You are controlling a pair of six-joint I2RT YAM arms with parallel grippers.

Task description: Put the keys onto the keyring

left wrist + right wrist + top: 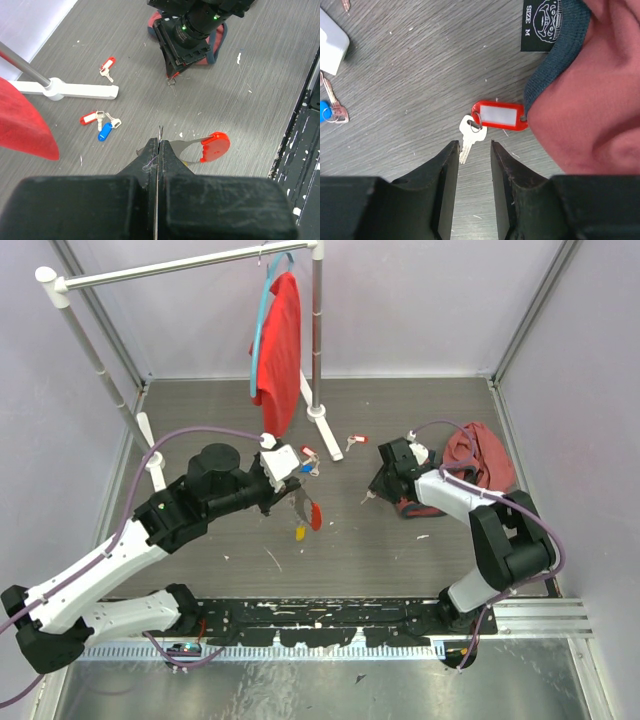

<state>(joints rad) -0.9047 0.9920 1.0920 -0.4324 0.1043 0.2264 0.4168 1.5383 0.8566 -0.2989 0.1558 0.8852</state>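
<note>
My right jaws, released, straddle the blade of a key [468, 131] flat on the counter [395, 70], its red tag [500, 115] just ahead against the cloth [590, 110]. Closing may nip only the tip and flick it away. My left jaws clench the keyring [212, 147].

Your two arms: white shells, black joints
Your left arm [100, 575] and right arm [452, 496] pair white link covers with black joint housings. A purple cable [185, 433] runs along each, and the left hand [159, 145] and right hand [473, 146] have matte black, scuffed fingers [445, 172].
</note>
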